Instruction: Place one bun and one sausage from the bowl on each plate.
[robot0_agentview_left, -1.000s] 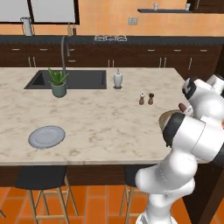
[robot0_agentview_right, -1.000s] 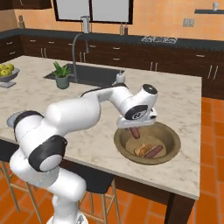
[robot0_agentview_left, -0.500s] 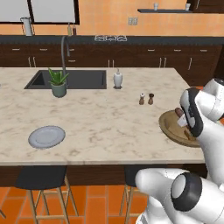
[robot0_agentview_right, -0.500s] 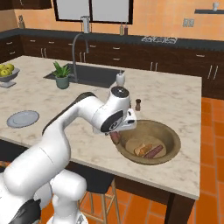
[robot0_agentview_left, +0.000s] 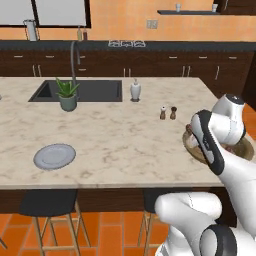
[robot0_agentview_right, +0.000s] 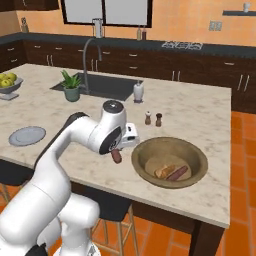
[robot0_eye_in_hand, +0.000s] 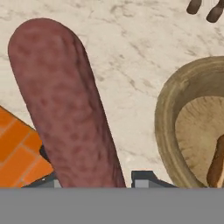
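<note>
Gripper (robot0_agentview_right: 118, 151) is closed on a sausage (robot0_agentview_right: 117, 156), which hangs from it just outside the left rim of the bowl (robot0_agentview_right: 170, 161), above bare table (robot0_agentview_right: 200, 112). In the hand view the sausage (robot0_eye_in_hand: 65, 109) runs long and upright from between the fingertips, held near one end, with the bowl rim (robot0_eye_in_hand: 170, 122) just beside it. Bowl holds a bun (robot0_agentview_right: 164, 171) and a second sausage (robot0_agentview_right: 177, 173), lying side by side and touching. One grey plate (robot0_agentview_right: 27, 135) sits well apart, near the table's front-left edge; it also shows in the left base view (robot0_agentview_left: 54, 156) and looks empty. Judged stage: carrying the first sausage toward that plate, nothing yet delivered. Risks: the grip is near the end of a round, smooth item, so a fast swing across the table could let it pivot or slip out short of the plate. The plate is small and nearly flat-rimmed, so a release from height or off-centre may let the sausage roll off, and it lies close to the table edge above the floor. Plant pot (robot0_agentview_right: 72, 93) lies off the likely path.
</note>
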